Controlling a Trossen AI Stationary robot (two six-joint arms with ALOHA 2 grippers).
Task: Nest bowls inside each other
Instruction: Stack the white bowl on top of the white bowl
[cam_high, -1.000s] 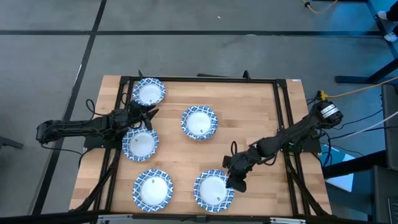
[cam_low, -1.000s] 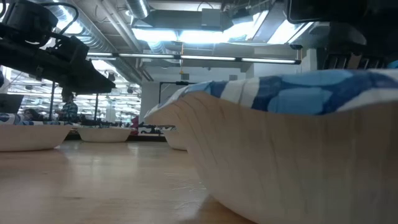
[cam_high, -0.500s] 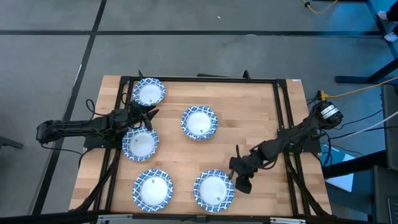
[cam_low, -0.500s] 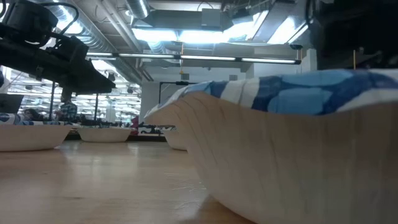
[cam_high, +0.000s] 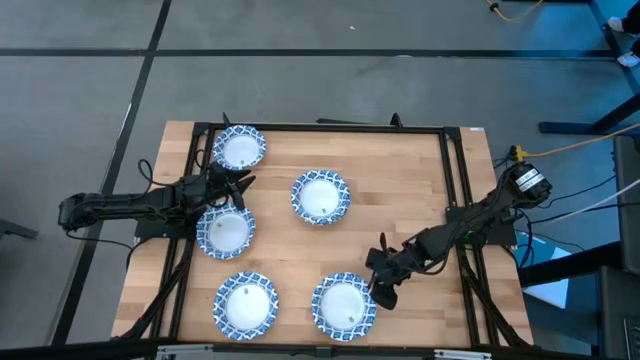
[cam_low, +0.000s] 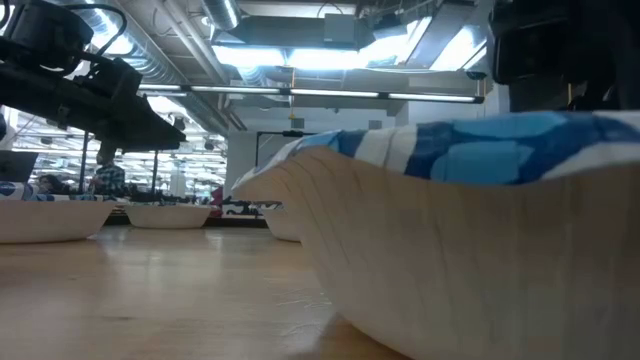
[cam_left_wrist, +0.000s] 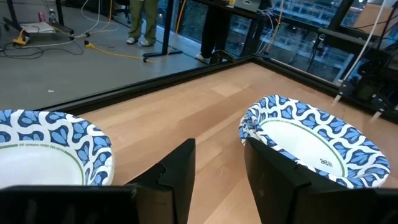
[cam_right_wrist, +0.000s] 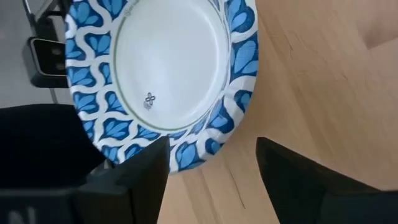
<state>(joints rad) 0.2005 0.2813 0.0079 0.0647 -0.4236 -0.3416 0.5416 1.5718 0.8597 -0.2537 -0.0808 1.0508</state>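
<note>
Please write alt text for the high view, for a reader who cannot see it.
Five blue-and-white bowls sit separately on a wooden table, none nested. The right gripper is open beside the front right bowl; the left gripper is open between two bowls on the left.

Honestly nothing here you can actually read. The bowl (cam_right_wrist: 174, 74) ahead of the right gripper's jaws has a tiny dark stamp on its white centre, more a little logo than letters. The bowl (cam_left_wrist: 314, 146) beside the left gripper's jaws has small dark print inside too, too tiny to make out.
</note>
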